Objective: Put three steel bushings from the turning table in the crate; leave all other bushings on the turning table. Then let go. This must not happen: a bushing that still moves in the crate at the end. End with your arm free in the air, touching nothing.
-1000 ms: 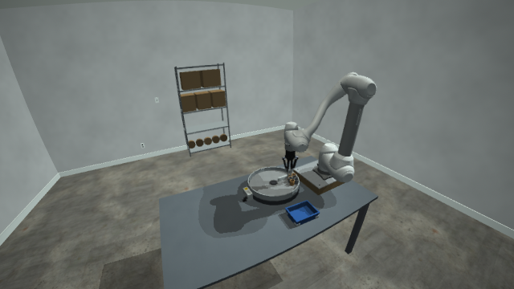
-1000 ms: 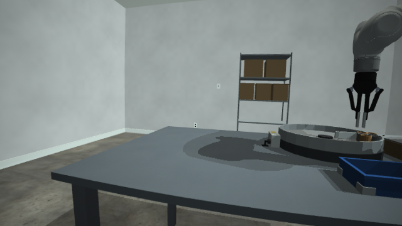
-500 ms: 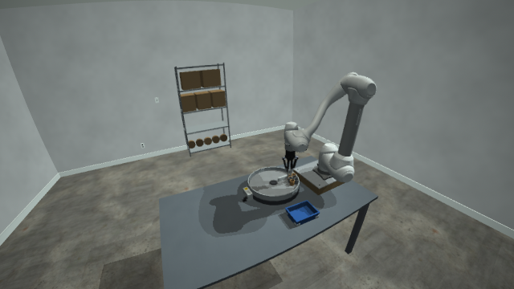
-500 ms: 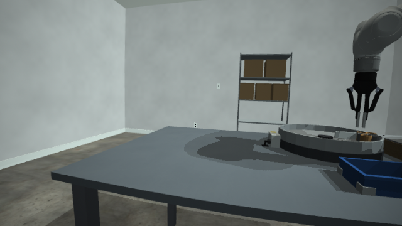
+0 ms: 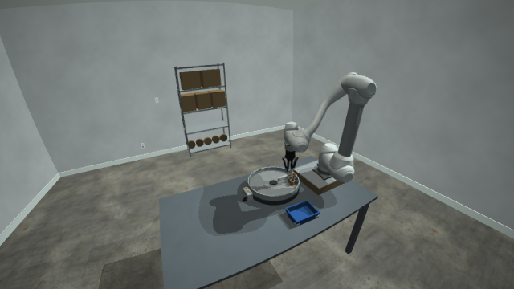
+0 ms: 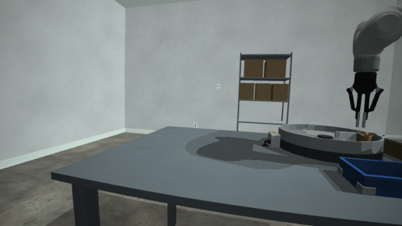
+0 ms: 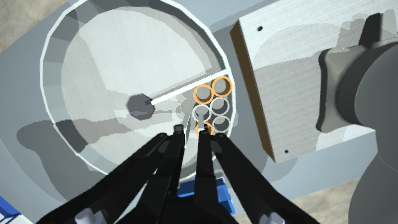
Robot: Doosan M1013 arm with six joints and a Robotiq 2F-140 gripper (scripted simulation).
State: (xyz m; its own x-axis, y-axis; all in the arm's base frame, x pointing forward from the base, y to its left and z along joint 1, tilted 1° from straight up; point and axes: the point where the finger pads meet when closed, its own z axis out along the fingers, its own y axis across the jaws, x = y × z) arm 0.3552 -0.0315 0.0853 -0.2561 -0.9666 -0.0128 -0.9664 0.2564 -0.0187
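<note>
1. The gripper points straight down above the turning table, over the side toward the arm's base. Its fingers stand a little apart — a narrow gap shows between them — and they hold nothing.
2. Three steel bushings sit upright on the turning table, near its rim, their open ends facing up. One is in the inner row; the other two are in the outer row.
3. Three orange bushings share that cluster. Two are beside the divider, and the third is at the opposite end of the inner row, partly hidden by a fingertip in the wrist view.
4. The divider runs from near the dark hub toward the rim.
5. The blue crate rests on the worktable, near the turning table but apart from it. In the wrist view the fingers cover part of the crate.
6. A small pale box with a yellow patch on top stands just beside the turning table.
7. Behind the worktable — over by the wall — a shelf rack holds brown boxes.
</note>
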